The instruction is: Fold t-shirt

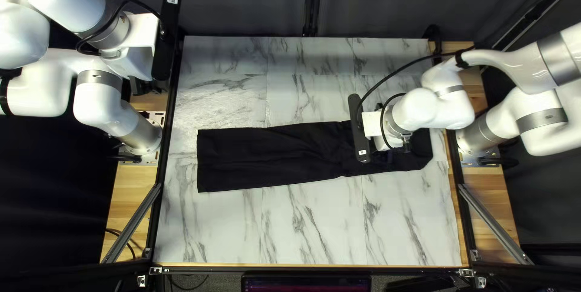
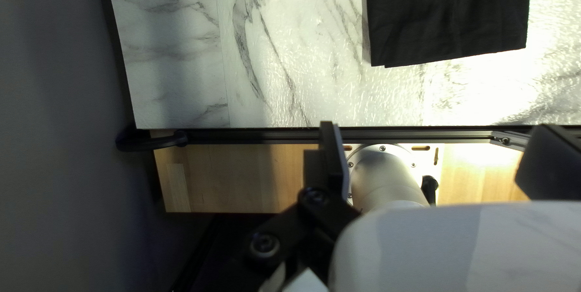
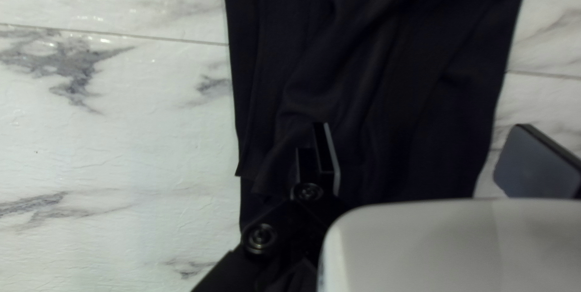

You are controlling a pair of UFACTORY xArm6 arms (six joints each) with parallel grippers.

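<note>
The black t-shirt [image 1: 272, 153] lies as a long, narrow folded strip across the marble-patterned table, with wrinkles along its middle. My right gripper [image 1: 404, 144] hangs over the strip's right part and hides some of it. In the right wrist view my right gripper [image 3: 426, 156] stands open above the shirt [image 3: 387, 74], holding nothing. My left gripper [image 1: 140, 85] is raised beside the table's left edge, away from the cloth. The left wrist view has my left gripper [image 2: 439, 156] open and holding nothing, with the strip's straight end [image 2: 448, 19] ahead of it.
A black frame rail [image 2: 260, 136] runs along the table's left edge, beside my left arm's base [image 2: 384, 177]. Bare marble surface [image 1: 308, 225] shows on the near side of the shirt, and more [image 1: 230, 86] on the far side. A dark curtain [image 1: 242, 1] hangs behind.
</note>
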